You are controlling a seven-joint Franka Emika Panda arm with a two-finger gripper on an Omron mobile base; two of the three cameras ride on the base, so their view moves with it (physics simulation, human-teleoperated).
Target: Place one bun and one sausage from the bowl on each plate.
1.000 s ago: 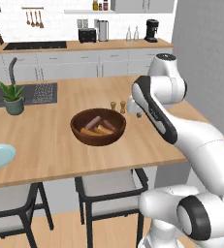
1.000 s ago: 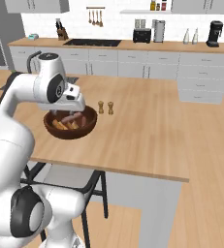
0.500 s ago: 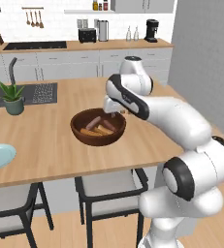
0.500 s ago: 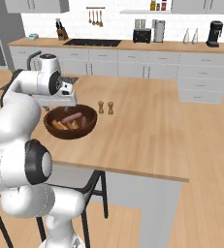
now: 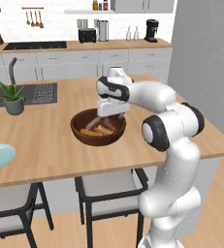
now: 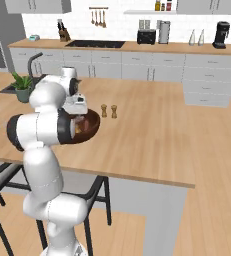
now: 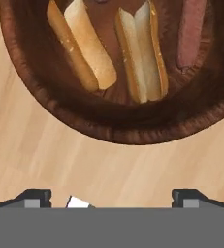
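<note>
Tool spread wide above wooden bowl; we should centre over one bun before descending.

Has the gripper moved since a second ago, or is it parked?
Yes. In the left base view the gripper has swung left from beside the wooden bowl to above its right rim, jaws open.

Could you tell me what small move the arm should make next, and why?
Probably ease forward and down onto a bun: the jaws stand wide and empty, both buns and a sausage lie in the bowl, and the gripper sits short of its rim.
</note>
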